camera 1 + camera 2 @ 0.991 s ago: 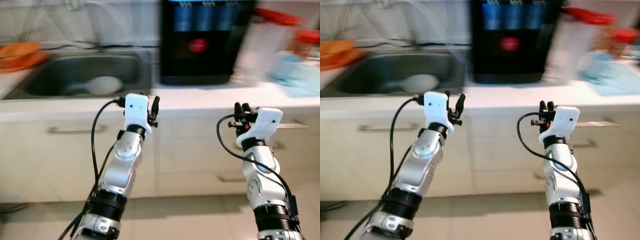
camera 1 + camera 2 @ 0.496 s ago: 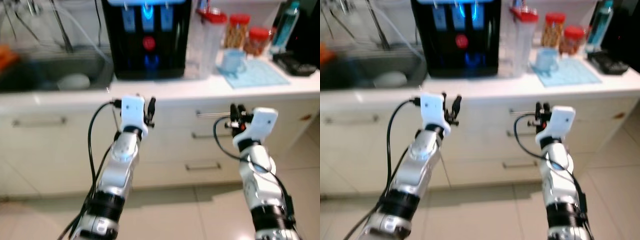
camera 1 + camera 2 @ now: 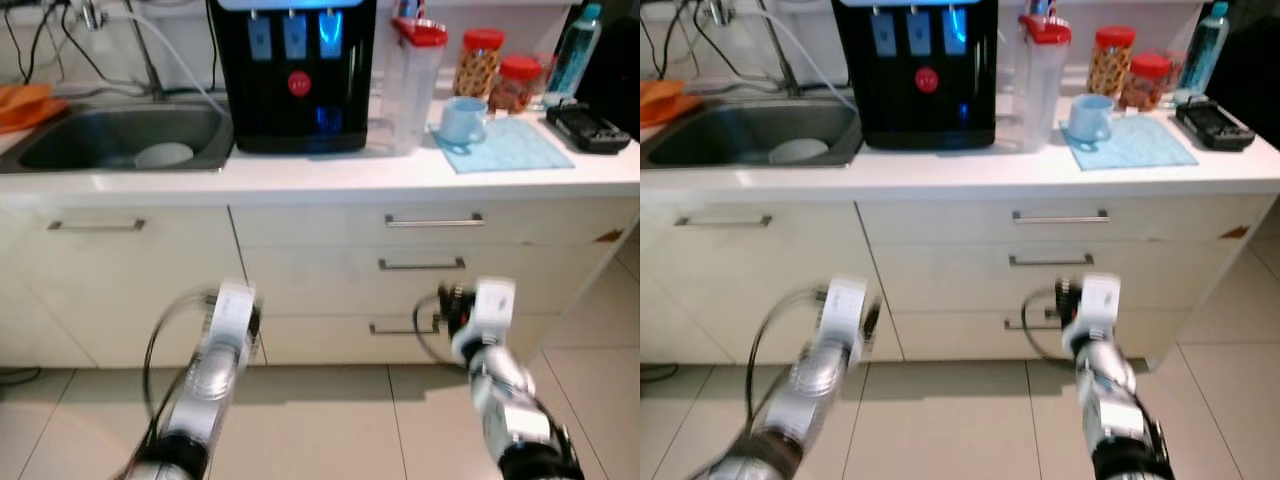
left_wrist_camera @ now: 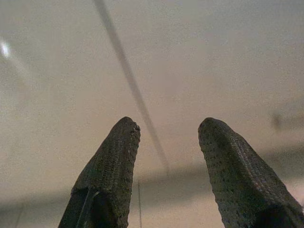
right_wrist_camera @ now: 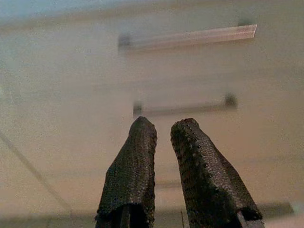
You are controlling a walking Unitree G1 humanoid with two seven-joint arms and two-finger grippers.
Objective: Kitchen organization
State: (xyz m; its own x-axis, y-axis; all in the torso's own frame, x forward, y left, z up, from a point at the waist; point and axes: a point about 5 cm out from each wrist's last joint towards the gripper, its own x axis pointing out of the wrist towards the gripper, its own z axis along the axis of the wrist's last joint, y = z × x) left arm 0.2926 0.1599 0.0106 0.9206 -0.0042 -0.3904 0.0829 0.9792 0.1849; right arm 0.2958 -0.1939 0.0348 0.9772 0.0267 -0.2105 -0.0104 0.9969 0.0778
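White countertop (image 3: 330, 180) ran across the kitchen above pale cabinet fronts, and on its right part lay the likeliest things to organise: a light blue cup (image 3: 463, 120) standing on a blue mat (image 3: 510, 148), with a tall clear pitcher with a red lid (image 3: 414, 80) just beside it and two red-lidded jars (image 3: 480, 62) behind. Further right stood a blue bottle (image 3: 574, 58) and a dark tray-like object (image 3: 587, 128). To the left of the pitcher sat a black water dispenser (image 3: 292, 75), and left of that a steel sink (image 3: 120, 140) held a pale bowl (image 3: 165, 155), with something orange (image 3: 25, 105) at the edge beyond it. Below the counter, three drawer handles (image 3: 434, 220) were stacked on the right. Both arms were low in front of the cabinets and motion-blurred, well below the counter. The left gripper (image 4: 166, 156) had its fingers spread wide on nothing, facing a plain cabinet front. The right gripper (image 5: 164, 142) had its fingers close together but not quite touching, empty, pointing at the drawer handles. The cup group lay up and ahead of the right gripper, so by my judgement the right arm was the nearer one, and it would need to rise above the counter edge before reaching anything there
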